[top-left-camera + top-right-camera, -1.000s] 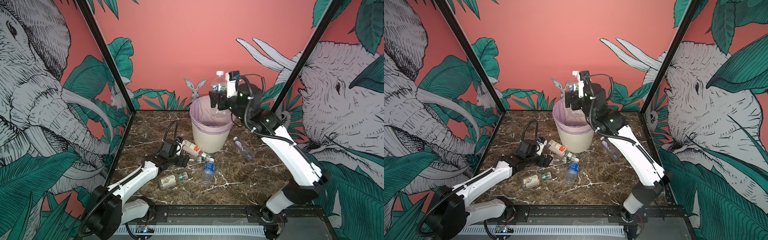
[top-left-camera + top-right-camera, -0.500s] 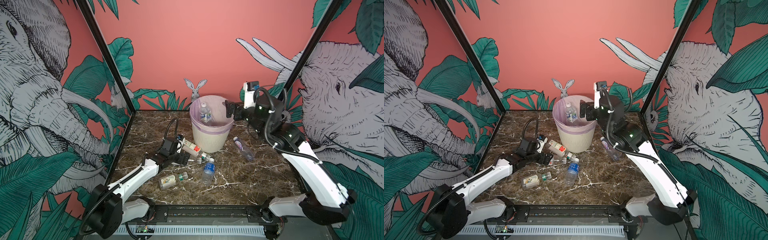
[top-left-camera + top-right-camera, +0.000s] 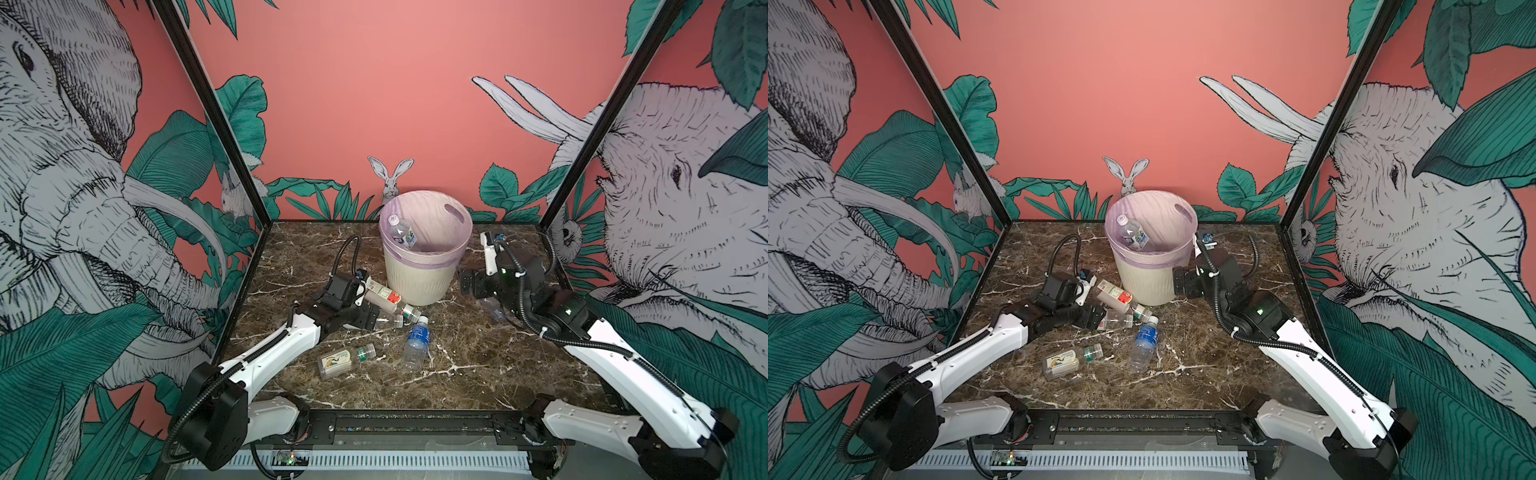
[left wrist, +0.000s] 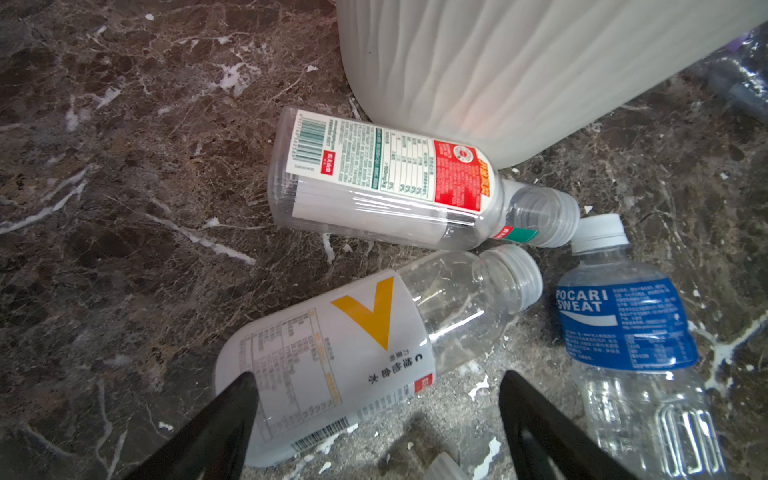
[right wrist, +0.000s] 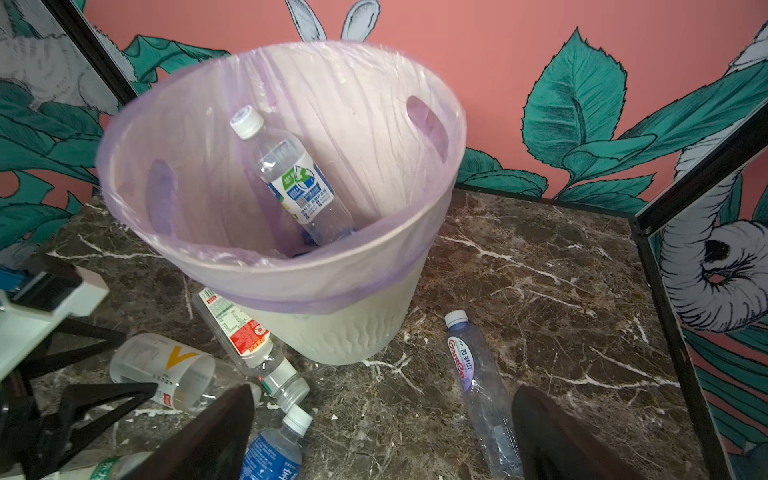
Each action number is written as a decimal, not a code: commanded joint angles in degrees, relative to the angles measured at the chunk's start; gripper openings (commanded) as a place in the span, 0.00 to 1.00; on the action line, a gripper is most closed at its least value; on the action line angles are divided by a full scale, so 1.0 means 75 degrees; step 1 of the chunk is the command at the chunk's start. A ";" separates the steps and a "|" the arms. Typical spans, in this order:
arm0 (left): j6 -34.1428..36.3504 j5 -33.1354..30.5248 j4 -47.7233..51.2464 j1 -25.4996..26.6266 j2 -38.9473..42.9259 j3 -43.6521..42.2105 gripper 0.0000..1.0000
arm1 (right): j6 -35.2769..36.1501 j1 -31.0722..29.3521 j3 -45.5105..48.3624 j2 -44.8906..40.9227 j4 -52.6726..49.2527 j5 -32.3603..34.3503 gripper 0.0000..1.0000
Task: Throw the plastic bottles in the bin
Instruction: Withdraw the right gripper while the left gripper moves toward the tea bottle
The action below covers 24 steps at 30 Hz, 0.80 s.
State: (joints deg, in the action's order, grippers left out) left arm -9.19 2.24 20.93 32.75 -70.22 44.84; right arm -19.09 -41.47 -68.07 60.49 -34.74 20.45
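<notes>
Shows clear green-label bottle [image 5: 297,183] leaning inside ribbed, tapered cream bin [image 3: 419,282], cap up against lilac liner. Shows red-white bottle [image 4: 386,178], white-label bottle [image 4: 332,345] and blue-label bottle [image 4: 623,332] lying flat on marble bench [image 3: 478,374] at bin's foot, caps converging. With left gripper [image 4: 376,374] spread wide at white-label bottle's base, right gripper [image 5: 384,388] gaping, empty, beside bin

The left claw [image 4: 376,376] hangs low, reaching forward, jaws wide and empty; the right claw [image 5: 384,390], held higher, gapes empty too
</notes>
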 commanded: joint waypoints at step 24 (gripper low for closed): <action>-0.2526 -0.1527 0.2556 0.1598 0.2069 -0.1406 0.94 | -0.0701 0.0017 0.2351 -0.1012 -0.0234 -0.0514 0.99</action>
State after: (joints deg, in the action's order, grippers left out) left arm -24.27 -8.86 36.84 44.51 -56.49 35.99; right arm -23.29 -41.47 -50.22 53.34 -37.30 16.75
